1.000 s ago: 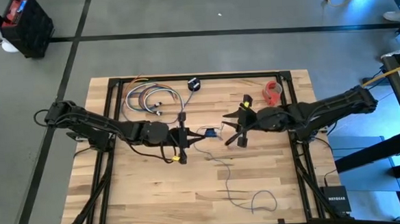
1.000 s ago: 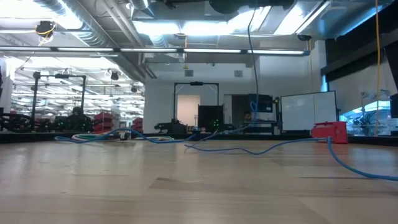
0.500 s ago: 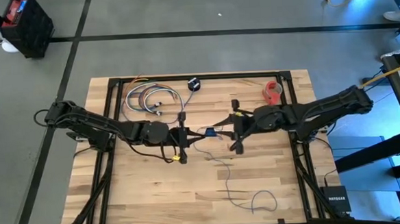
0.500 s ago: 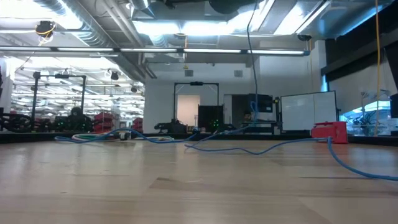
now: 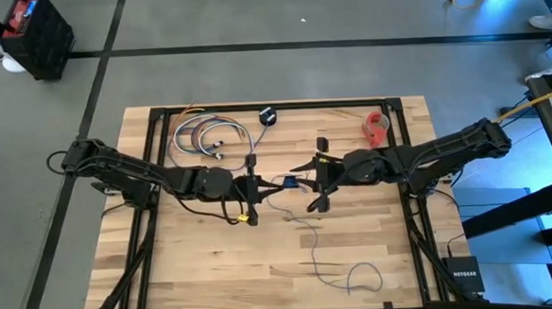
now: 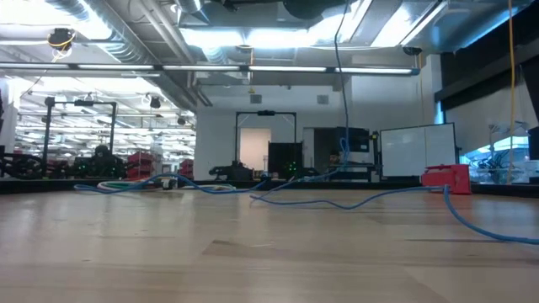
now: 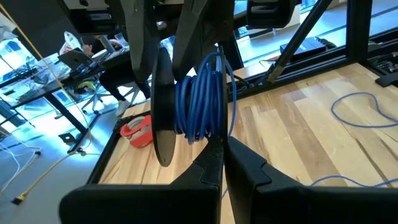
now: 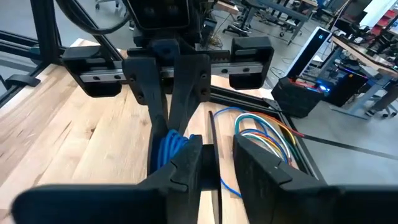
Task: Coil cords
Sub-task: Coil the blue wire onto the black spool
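A small black spool (image 5: 290, 182) wound with thin blue cord (image 7: 199, 99) hangs above the table's middle. My left gripper (image 5: 276, 185) is shut on it from the table's left. My right gripper (image 5: 302, 180) comes level from the right and is open. Its two fingers (image 8: 186, 168) stand on either side of the spool's other black flange (image 8: 211, 140); I cannot tell whether they touch it. The loose cord runs down from the spool and lies on the table toward the near edge, ending in a loop (image 5: 363, 278). The low view shows neither gripper. My left gripper pinches the thin rim of one spool flange (image 7: 222, 124) between its two shut fingers. The fingers come nearly level from the table's left. The spool stands on edge beyond the fingertips, clear of the table, with the coiled cord between its two flanges.
A bundle of thicker multicoloured cables (image 5: 204, 135) lies at the far left, a small black object (image 5: 267, 116) at the far middle, and a red object (image 5: 379, 125) at the far right. Black frame rails (image 5: 273, 105) run along the table's edges.
My right gripper has moved toward the table's left, up to the spool, and has rolled a little about its own line. Its fingers now stand around the spool's flange. The left gripper and the spool have stayed where they were.
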You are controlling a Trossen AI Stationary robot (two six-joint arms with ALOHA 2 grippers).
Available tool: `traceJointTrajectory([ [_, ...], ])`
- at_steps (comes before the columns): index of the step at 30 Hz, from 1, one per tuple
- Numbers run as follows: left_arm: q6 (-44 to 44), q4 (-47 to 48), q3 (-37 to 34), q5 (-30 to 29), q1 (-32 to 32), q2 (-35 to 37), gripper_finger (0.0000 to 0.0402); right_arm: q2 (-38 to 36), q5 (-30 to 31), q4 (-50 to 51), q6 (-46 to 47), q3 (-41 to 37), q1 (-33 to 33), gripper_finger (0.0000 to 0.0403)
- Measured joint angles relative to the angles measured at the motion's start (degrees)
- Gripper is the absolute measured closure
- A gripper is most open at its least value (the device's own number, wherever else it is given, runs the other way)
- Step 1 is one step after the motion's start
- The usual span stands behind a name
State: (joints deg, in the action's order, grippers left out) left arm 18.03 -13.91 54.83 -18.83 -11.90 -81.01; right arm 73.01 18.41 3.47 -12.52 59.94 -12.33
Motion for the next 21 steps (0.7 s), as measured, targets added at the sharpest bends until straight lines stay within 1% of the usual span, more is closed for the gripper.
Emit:
traceJointTrajectory([
  [2, 0.0, 0.0, 0.0, 0.0, 0.0, 0.0, 0.0400, 0.0, 0.0, 0.0, -1.1, 0.0, 0.0, 0.0331],
  [6, -0.4, -0.1, 0.0, 0.0, 0.0, 0.0, 0.0400, 0.0, 0.1, 0.1, -3.0, 0.0, 0.0, 0.0387],
  [7, -1.1, -0.1, 0.0, 0.0, 0.0, 0.0, 0.0400, 0.0, 0.1, 0.2, -3.0, 0.0, 0.0, 0.0393],
  [11, -7.2, 1.9, 0.1, 1.1, -0.4, 0.1, 0.0400, 0.1, 2.3, 0.2, -2.9, -0.1, -0.1, 0.0383],
  [13, -8.1, 2.5, 0.1, 1.0, -0.4, 0.1, 0.0399, 0.2, 3.1, 0.3, -2.9, -0.1, -0.1, 0.0388],
  [16, -9.8, 3.7, 0.1, 1.1, -0.3, 0.1, 0.0381, 0.0, 4.4, 0.2, -2.9, -0.1, -0.1, 0.0396],
  [17, -9.9, 4.7, 0.1, 1.3, -0.3, 0.1, 0.0371, -0.2, 5.8, -0.1, -2.9, -0.1, -0.2, 0.0394],
  [21, -10.1, 7.9, -0.1, 2.8, -0.6, -0.1, 0.0319, -1.7, 15.9, -0.6, -3.4, 1.0, -1.1, 0.0388],
])
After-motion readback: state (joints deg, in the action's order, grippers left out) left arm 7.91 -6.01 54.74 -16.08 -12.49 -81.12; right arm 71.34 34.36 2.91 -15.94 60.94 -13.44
